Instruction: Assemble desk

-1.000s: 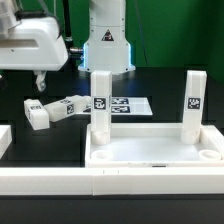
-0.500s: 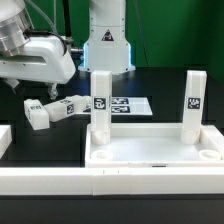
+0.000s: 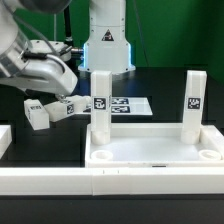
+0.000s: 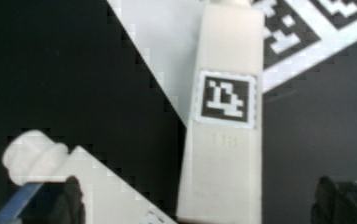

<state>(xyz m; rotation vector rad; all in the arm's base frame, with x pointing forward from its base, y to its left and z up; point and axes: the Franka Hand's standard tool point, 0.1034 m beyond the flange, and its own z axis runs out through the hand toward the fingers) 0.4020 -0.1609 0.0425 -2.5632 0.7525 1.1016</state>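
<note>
The white tray-like tabletop (image 3: 150,152) lies upside down at the front, with two square legs standing in it: one at the exterior view's left (image 3: 100,100) and one at the right (image 3: 193,100). Two loose tagged legs (image 3: 62,108) (image 3: 35,115) lie on the black table behind it at the left. My gripper (image 3: 60,88) hangs tilted just above them. In the wrist view a loose leg (image 4: 225,120) with its tag lies between my open fingers (image 4: 42,200), and the gripper (image 4: 196,205) does not touch it. The pegged end of the other leg (image 4: 42,158) lies beside it.
The marker board (image 3: 128,105) lies flat behind the tabletop, and it also shows in the wrist view (image 4: 317,25). A long white rail (image 3: 60,182) runs along the front edge. The robot base (image 3: 105,40) stands at the back.
The arm has swung down and tilted toward the loose legs at the exterior view's left. The hand now sits lower and closer to them. The parts have not moved.
</note>
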